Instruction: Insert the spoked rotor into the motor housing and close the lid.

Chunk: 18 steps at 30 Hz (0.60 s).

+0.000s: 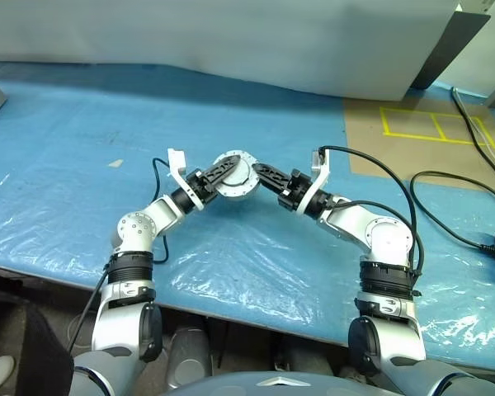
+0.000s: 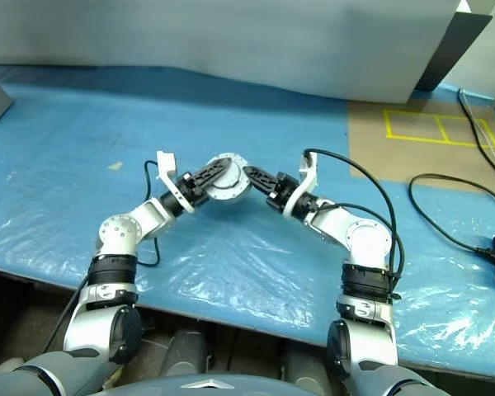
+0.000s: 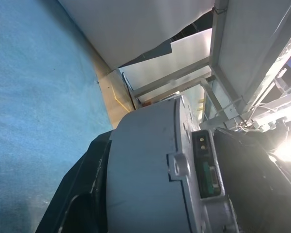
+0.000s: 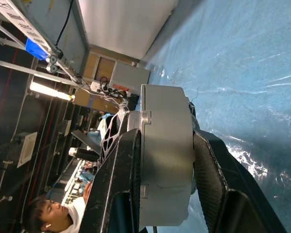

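The motor housing (image 1: 235, 177), a squat silver round cup, hangs above the blue table between both grippers. The lid (image 4: 142, 160) sits on it as a thin silvery layer along one face, with a seam showing. My left gripper (image 1: 221, 174) reaches in from the left, one black finger (image 3: 85, 189) against the housing's flat side and one across its face. My right gripper (image 1: 260, 176) comes from the right, shut on the housing, its fingers (image 4: 117, 184) pressing both flat faces. The spoked rotor is hidden.
The blue plastic-covered table (image 1: 74, 148) spreads all around. A brown board with yellow tape (image 1: 429, 132) lies at the back right, and black cables (image 1: 445, 206) run over the right side. A white panel (image 1: 231, 33) stands behind. A person (image 4: 43, 213) shows far off.
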### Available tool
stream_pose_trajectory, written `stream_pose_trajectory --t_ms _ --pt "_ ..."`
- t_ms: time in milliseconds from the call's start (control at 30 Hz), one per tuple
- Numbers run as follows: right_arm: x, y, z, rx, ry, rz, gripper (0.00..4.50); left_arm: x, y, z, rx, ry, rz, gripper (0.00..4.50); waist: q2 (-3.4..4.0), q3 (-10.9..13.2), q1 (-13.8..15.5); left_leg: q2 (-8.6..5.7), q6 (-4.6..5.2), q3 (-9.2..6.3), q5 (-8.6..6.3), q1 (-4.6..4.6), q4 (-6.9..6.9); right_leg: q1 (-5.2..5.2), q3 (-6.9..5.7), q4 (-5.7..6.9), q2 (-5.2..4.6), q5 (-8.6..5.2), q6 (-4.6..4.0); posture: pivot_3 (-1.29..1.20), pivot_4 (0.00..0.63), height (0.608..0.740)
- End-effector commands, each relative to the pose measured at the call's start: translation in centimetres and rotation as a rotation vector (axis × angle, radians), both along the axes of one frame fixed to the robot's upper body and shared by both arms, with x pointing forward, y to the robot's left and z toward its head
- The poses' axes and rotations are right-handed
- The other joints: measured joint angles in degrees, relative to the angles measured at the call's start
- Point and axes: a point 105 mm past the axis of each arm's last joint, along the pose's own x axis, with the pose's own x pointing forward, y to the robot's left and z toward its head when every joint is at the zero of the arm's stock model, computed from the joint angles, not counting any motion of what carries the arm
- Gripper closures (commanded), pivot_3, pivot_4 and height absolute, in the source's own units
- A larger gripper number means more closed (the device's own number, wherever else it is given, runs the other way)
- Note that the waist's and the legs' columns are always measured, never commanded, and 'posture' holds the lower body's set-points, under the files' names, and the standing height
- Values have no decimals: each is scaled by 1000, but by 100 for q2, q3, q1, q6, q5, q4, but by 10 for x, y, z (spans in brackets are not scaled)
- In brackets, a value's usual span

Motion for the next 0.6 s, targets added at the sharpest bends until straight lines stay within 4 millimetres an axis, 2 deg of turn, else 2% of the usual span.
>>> stream_pose_trajectory --t_ms 33,400,600 --pt "-2 3 23 43 -90 15 3268 -5 -5 4 40 -25 -38 1784 0 0 0 0 0 0 0 0 0 0 0 0 0 0 0 0 150 740" --pt "3 1 25 87 -74 -9 3268 -28 -11 16 -1 -39 -205 1911 0 0 -4 0 0 0 0 -1 0 -1 0 -1 0 0 0 0 150 740" --pt "4 3 26 65 -86 -14 3268 -30 -11 15 17 -33 -220 1966 0 0 -1 0 0 0 0 0 1 0 0 0 -1 0 0 0 150 740"
